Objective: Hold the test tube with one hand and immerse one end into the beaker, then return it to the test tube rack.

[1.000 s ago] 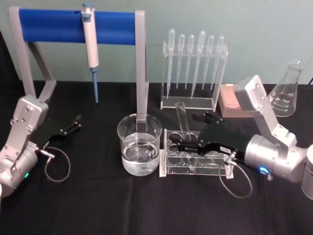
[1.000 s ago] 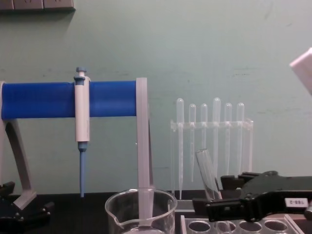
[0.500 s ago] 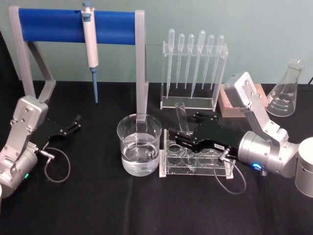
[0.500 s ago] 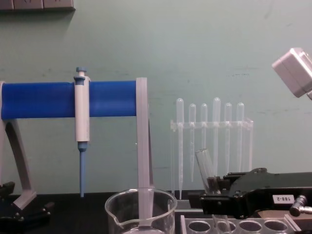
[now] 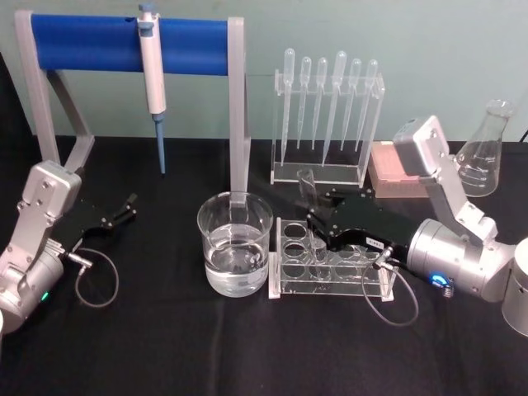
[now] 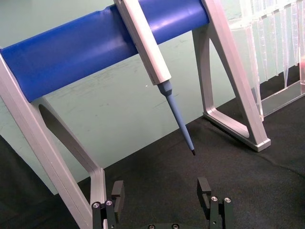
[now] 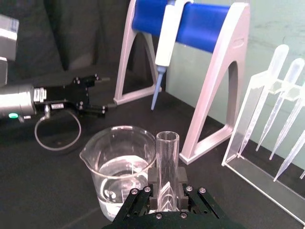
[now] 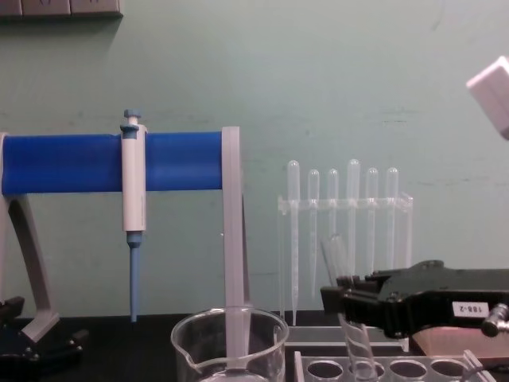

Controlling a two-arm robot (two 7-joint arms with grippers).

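Observation:
The test tube (image 5: pixel 308 186) is a clear glass tube leaning slightly, open rim up, with its lower end at the clear plastic rack (image 5: pixel 332 266). My right gripper (image 5: pixel 317 219) is shut on the test tube above its middle. In the right wrist view the fingers (image 7: pixel 153 183) clamp both sides of the tube (image 7: pixel 167 157). The chest view shows the tube (image 8: pixel 332 256) rising above that gripper (image 8: pixel 340 302). Left of the rack stands the beaker (image 5: pixel 235 242), partly filled with clear liquid, also seen as the beaker (image 7: pixel 119 171) and the beaker (image 8: pixel 231 344). My left gripper (image 5: pixel 124 209) rests open at the far left.
A white-and-blue pipette (image 5: pixel 153 78) hangs on the blue-barred stand (image 5: pixel 124 43) behind the beaker. A rack of plastic droppers (image 5: pixel 328 115) stands at the back. A conical flask (image 5: pixel 482 153) and a pink block (image 5: pixel 389 167) sit at the right rear.
My right gripper has risen a little and shut on the test tube, which now stands slightly higher and more upright. The left arm has not moved.

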